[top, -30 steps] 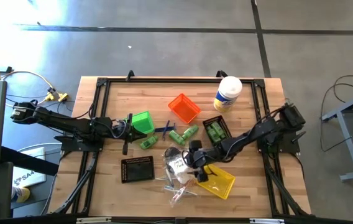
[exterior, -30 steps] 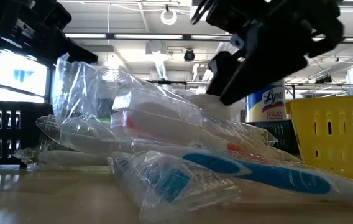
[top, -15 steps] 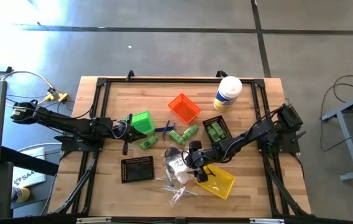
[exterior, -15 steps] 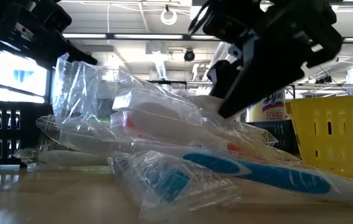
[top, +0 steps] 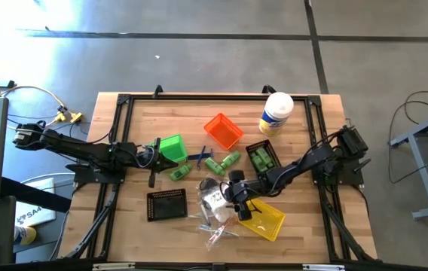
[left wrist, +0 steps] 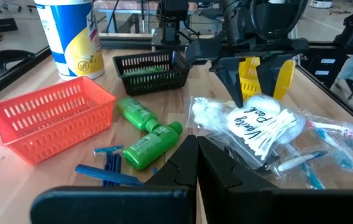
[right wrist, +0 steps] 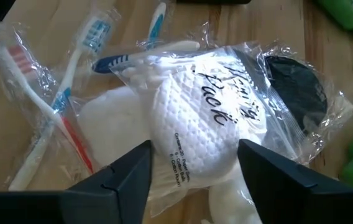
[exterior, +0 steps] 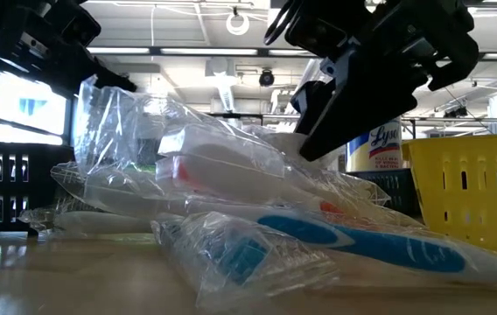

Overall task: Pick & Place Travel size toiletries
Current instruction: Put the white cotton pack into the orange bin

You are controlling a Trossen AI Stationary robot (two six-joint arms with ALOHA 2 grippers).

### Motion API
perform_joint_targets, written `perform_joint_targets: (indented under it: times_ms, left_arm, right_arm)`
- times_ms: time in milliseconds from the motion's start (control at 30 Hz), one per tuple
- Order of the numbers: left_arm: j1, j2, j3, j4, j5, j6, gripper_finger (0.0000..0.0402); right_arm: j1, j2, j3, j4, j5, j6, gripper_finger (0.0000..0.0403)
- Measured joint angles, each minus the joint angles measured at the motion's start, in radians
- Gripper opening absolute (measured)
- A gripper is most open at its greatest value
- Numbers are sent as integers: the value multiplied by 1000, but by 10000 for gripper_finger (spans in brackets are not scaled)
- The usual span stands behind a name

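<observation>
A white crinkly packet [right wrist: 195, 124] in clear wrap lies on the wood beside wrapped toothbrushes [right wrist: 58, 106]. My right gripper [right wrist: 192, 171] hangs open over it, slanting down, with one finger on each side of the packet [left wrist: 257, 118]. Green mini bottles [top: 214, 164] and blue razors [top: 201, 156] lie loose at the table's middle. More green bottles sit in a black basket [top: 263, 158]. My left gripper [left wrist: 196, 168] is shut and holds nothing. It waits near the green bin [top: 172, 147] at the left. My right gripper has its fingers [right wrist: 127, 174] on either side of the white packet's rounded end, coming from above at a slant. The packet lies flat on the table. Whether the fingertips touch its wrap I cannot tell.
An orange bin [top: 223, 130] and a tall white-lidded canister [top: 276, 113] stand toward the far side. A yellow bin [top: 263, 220] lies right next to my right gripper. A black bin [top: 166, 203] sits at the near left. Bare wood shows at the far left.
In the low view, the visible finger of my right gripper has sunk a little toward the white packet. The packet, the toothbrushes and the left arm have kept still.
</observation>
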Motion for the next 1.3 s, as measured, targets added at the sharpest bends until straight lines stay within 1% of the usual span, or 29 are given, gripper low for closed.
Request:
perform_joint_targets:
  times_ms: [567,833,933,1300]
  left_arm:
    - [0,0,0,-14,0,0,0]
    - [0,0,0,-14,0,0,0]
    - [0,0,0,-14,0,0,0]
    - [0,0,0,-14,0,0,0]
  right_arm:
    - [0,0,0,1,2,0,70]
    - [0,0,0,-2,-2,0,20]
    - [0,0,0,-2,-8,0,8]
    - [0,-13,0,-7,-10,-1,5]
